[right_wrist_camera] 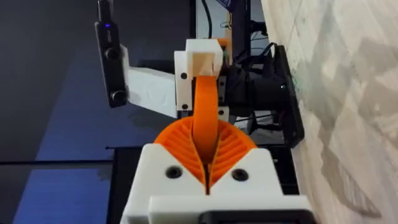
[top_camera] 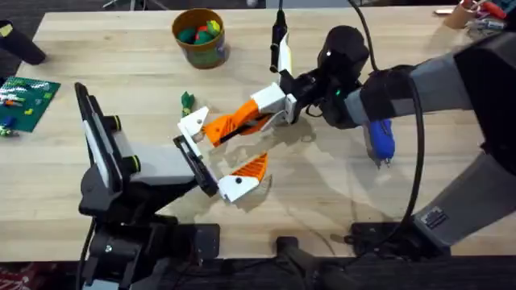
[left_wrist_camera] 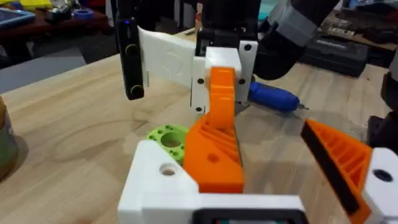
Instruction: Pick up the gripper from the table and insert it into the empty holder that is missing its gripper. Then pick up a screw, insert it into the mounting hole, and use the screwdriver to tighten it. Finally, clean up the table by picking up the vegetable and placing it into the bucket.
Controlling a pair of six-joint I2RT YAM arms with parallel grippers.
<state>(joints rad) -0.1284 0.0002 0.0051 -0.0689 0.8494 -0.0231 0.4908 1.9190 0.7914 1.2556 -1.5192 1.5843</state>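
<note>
The pale wooden desk (top_camera: 339,209) carries everything. The right arm reaches in from the lower right, and its right hand (top_camera: 260,113), white with orange ribbed pads, is clenched on the small orange plastic wedge-shaped fingertip (top_camera: 230,125). That fingertip is smooth on its narrow back and ribbed on its face, with a small round hole near its thick end as seen from the left wrist camera (left_wrist_camera: 214,149). Its long axis runs across the middle of the desk, from the right hand toward the left arm's end, dropping slightly toward the left. Its far end lies against the white angular plastic holder block (top_camera: 193,125), which sits at the tip of one finger of the left arm; in the right wrist view the strip (right_wrist_camera: 204,118) leads straight from between the two pads into that white block (right_wrist_camera: 202,62).

The left hand (top_camera: 216,157) stands spread wide, grasping nothing; its other finger carries its own orange pad (top_camera: 254,167) on a white block nearer the desk's front edge.

The small round ochre-yellow bucket with a green band (top_camera: 199,36) stands at the far side, coloured toy pieces inside. The blue pen-shaped screwdriver (top_camera: 379,138) lies under the right arm, partly hidden. The tiny green toy vegetable (top_camera: 187,101) lies between bucket and holder. A lime-green round disc with holes (left_wrist_camera: 168,137) lies flat on the desk beneath the right hand.
</note>
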